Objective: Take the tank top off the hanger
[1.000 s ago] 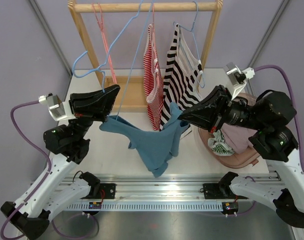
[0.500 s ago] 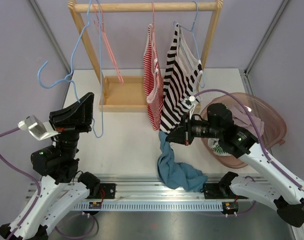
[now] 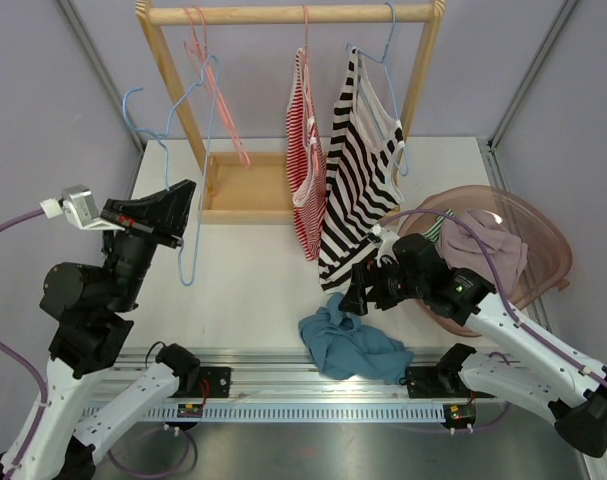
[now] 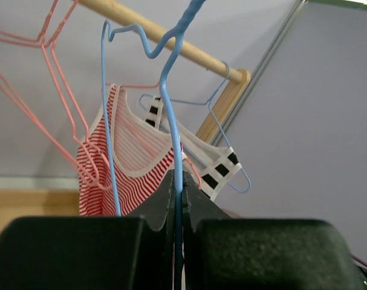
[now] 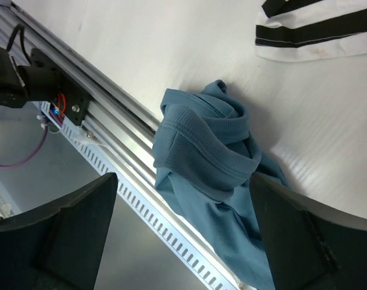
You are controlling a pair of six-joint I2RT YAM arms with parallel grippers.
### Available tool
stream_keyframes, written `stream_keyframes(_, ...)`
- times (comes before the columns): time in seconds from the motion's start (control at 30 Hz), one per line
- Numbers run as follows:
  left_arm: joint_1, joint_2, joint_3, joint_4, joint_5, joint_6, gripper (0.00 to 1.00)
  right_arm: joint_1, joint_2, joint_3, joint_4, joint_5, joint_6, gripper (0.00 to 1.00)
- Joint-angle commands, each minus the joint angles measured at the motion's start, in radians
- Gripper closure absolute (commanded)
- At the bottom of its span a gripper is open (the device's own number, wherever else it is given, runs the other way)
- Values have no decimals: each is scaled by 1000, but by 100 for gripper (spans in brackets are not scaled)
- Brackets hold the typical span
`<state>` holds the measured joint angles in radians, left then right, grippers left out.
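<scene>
The blue tank top (image 3: 348, 345) lies off the hanger, crumpled in a heap on the table's front edge and partly over the rail; the right wrist view shows it (image 5: 207, 151) too. My right gripper (image 3: 360, 293) hovers just above its far side, open, nothing between the fingers (image 5: 183, 176). The bare blue wire hanger (image 3: 205, 140) is raised at the left, near the rack's left post. My left gripper (image 3: 181, 203) is shut on the hanger's wire (image 4: 171, 90), which runs straight up out of the closed jaws (image 4: 178, 187).
A wooden rack (image 3: 283, 14) at the back carries a pink hanger (image 3: 218, 90), a red-striped top (image 3: 308, 170) and a black-and-white striped top (image 3: 358, 170). Its tray base (image 3: 248, 185) sits below. A pink basket (image 3: 543, 225) of clothes stands at the right.
The right gripper opened and let go of the tank top, which dropped into a heap at the table's front edge. The left gripper carried the hanger leftwards.
</scene>
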<state>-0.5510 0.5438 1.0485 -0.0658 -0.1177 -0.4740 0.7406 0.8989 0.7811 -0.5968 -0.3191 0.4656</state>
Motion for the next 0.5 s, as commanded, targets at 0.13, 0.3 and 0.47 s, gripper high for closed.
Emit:
stream_keyframes(0.13,-4,146,201,-245,-33,-71,100,6,-25,84,-66,152,-25,1)
stream_keyframes(0.3,-6,280,327,-276,-60,-86,100,6,-20,89,-60,166,-25,1)
stream_keyframes(0.47,-9,478,543,-376,-160,-72,100,8,-29,84,-60,175,-21,0)
